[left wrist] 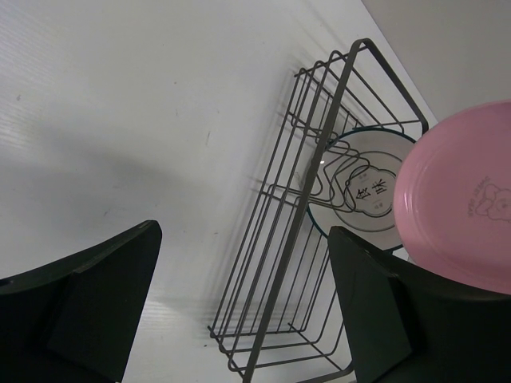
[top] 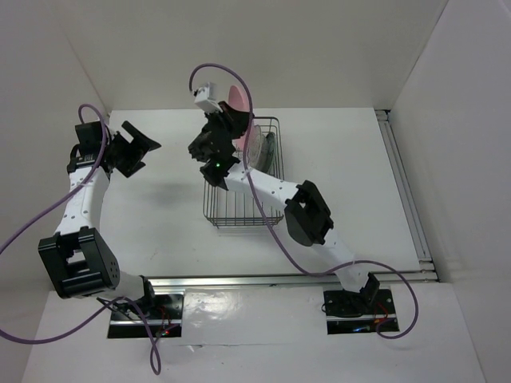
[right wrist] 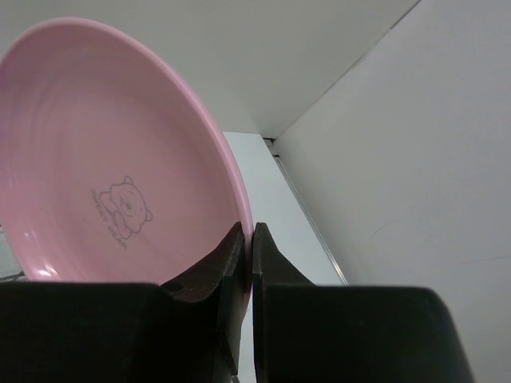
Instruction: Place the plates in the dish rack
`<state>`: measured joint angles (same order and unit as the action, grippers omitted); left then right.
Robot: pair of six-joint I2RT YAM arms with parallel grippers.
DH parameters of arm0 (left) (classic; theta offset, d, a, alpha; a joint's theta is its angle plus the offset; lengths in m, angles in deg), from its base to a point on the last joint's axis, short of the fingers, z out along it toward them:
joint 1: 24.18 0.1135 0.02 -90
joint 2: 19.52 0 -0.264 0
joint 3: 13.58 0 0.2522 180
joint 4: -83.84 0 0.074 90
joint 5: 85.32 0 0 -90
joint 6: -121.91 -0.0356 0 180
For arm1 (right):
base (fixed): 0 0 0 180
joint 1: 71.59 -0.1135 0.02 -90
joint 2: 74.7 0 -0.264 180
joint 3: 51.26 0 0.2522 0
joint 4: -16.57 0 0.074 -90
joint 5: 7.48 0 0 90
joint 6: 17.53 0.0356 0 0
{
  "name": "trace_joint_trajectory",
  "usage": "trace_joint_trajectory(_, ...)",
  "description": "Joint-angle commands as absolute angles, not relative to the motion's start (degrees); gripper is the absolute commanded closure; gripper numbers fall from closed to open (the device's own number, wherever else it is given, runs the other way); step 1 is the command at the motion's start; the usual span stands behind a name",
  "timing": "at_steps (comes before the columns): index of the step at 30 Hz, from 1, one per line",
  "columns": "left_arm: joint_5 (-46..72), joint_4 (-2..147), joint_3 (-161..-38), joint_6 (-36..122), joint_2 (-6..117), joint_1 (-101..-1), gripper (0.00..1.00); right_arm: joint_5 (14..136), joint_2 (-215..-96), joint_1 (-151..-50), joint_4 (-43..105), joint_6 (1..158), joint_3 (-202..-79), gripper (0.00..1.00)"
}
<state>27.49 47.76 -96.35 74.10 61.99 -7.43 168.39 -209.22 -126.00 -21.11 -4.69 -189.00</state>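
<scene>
My right gripper (top: 229,118) is shut on the rim of the pink plate (top: 238,97) and holds it upright in the air above the far end of the black wire dish rack (top: 239,209). In the right wrist view the fingertips (right wrist: 239,239) pinch the plate's (right wrist: 104,152) edge. A dark teal rimmed plate (left wrist: 363,199) stands upright in the far part of the rack (left wrist: 275,263), with the pink plate (left wrist: 463,199) above it. My left gripper (top: 142,137) is open and empty, left of the rack. The other plates are not clearly visible.
The near half of the rack (top: 231,199) holds nothing. A white wall stands behind the table and another on the right, with a metal rail (top: 406,187) along the table's right edge. Purple cables hang from both arms.
</scene>
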Motion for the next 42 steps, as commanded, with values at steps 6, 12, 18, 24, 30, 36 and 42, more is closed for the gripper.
trace_joint_trajectory(6, 29.64, 48.37, -97.91, 73.66, 60.46, -7.13, 0.00, 178.51, -213.23, -126.61, -57.22, -36.60, -198.19, 1.00)
trace_joint_trajectory(12, 30.17, 48.90, -97.91, 73.14, 60.46, -7.13, 0.00, 175.96, -205.59, -126.61, -52.83, -34.06, -192.48, 1.00)
trace_joint_trajectory(18, 31.23, 49.52, -97.39, 73.13, 60.46, -7.13, 0.00, 166.39, -190.21, -127.93, 13.98, 9.26, -189.54, 1.00)
trace_joint_trajectory(24, 30.61, 50.04, -97.39, 73.13, 60.46, -7.13, 0.00, 159.36, -187.38, -127.93, 21.84, 23.06, -190.26, 1.00)
trace_joint_trajectory(30, 30.61, 50.04, -97.39, 73.13, 59.93, -7.13, 0.00, 144.24, -192.82, -127.32, 39.90, 38.10, -200.80, 1.00)
trace_joint_trajectory(36, 28.42, 50.04, -97.39, 72.51, 59.93, -7.13, 0.00, 152.64, -197.13, -124.59, 36.31, 36.62, -195.10, 1.00)
trace_joint_trajectory(42, 26.22, 47.23, -98.53, 72.51, 60.46, -7.13, 0.00, 157.04, -200.64, -123.97, 30.70, 33.03, -193.96, 1.00)
